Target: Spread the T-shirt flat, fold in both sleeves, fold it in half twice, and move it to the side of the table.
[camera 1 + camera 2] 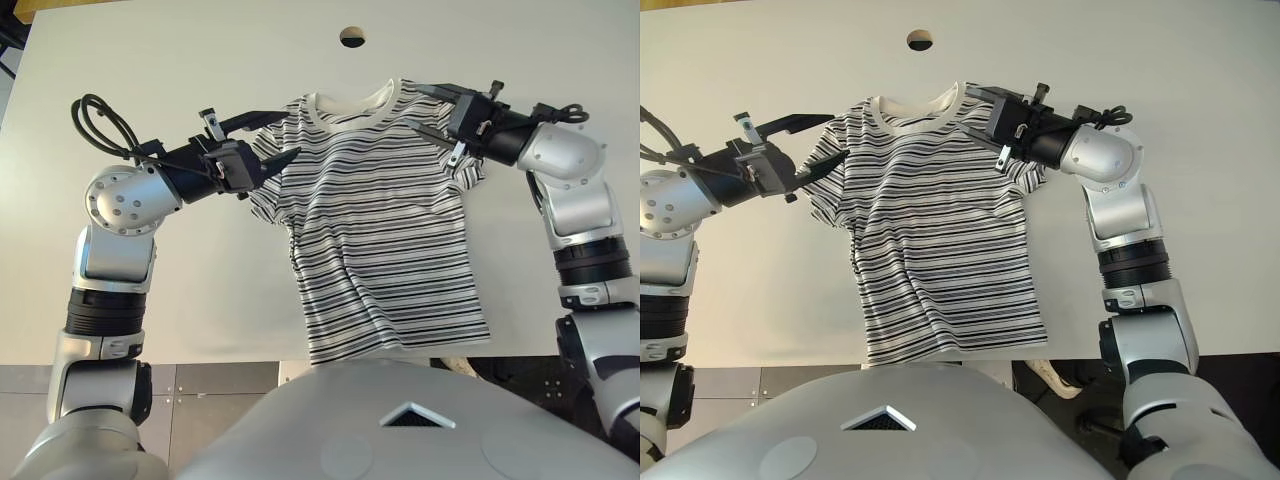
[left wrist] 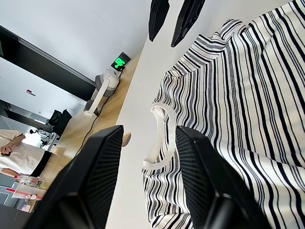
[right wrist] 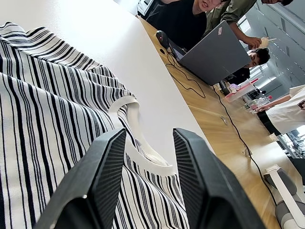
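Left eye view, striped T-shirt (image 1: 380, 230) lying flat on white table (image 1: 150, 60), left gripper (image 1: 288, 135) fingers partly open beside one sleeve, right gripper (image 1: 420, 108) fingers partly open over opposite shoulder

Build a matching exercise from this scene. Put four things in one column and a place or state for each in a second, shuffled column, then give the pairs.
Column 1
1. T-shirt
2. left gripper
3. right gripper
4. round hole

Column 2
A. open, to the robot's right of the collar
B. in the table, beyond the collar
C. open, beside the sleeve on the robot's left
D. striped, spread on the table, neck farthest from the robot

Pairs: 1-D, 2-C, 3-A, 4-B
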`<state>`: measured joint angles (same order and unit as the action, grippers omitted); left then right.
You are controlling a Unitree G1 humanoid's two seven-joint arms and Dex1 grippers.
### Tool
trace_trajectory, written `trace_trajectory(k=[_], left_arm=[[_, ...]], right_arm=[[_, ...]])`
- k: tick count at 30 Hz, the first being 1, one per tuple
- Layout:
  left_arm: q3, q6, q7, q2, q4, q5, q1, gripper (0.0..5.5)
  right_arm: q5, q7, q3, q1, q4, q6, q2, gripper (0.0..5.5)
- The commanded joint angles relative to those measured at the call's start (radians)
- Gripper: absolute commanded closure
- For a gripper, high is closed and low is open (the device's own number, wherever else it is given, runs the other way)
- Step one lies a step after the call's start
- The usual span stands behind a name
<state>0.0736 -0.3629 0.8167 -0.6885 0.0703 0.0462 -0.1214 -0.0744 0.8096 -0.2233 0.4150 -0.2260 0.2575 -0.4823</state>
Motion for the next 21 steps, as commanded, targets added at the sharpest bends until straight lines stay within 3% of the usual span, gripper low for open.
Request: trace_trajectory(k=[1, 9, 15, 21], left_arm=[[0.004, -0.007, -0.007, -0.016, -0.002, 0.014, -0.002, 3.46], [0.012, -0.016, 0.0, -0.022, -0.018, 0.029, -0.031, 3.46], [0.017, -0.018, 0.009, -0.03, -0.024, 0.024, -0.054, 3.46], [0.022, -0.021, 0.006, -0.032, -0.028, 0.021, -0.057, 3.46]], right_arm=[[-0.004, 0.005, -0.009, -0.002, 0.007, -0.002, -0.006, 3.67], [-0.079, 0.044, -0.077, 0.091, -0.063, 0.015, -0.009, 3.67], [-0.164, 0.181, -0.213, 0.217, -0.253, -0.002, 0.02, 3.67], [-0.282, 0.166, -0.295, 0.375, -0.607, -0.015, 0.115, 3.67]])
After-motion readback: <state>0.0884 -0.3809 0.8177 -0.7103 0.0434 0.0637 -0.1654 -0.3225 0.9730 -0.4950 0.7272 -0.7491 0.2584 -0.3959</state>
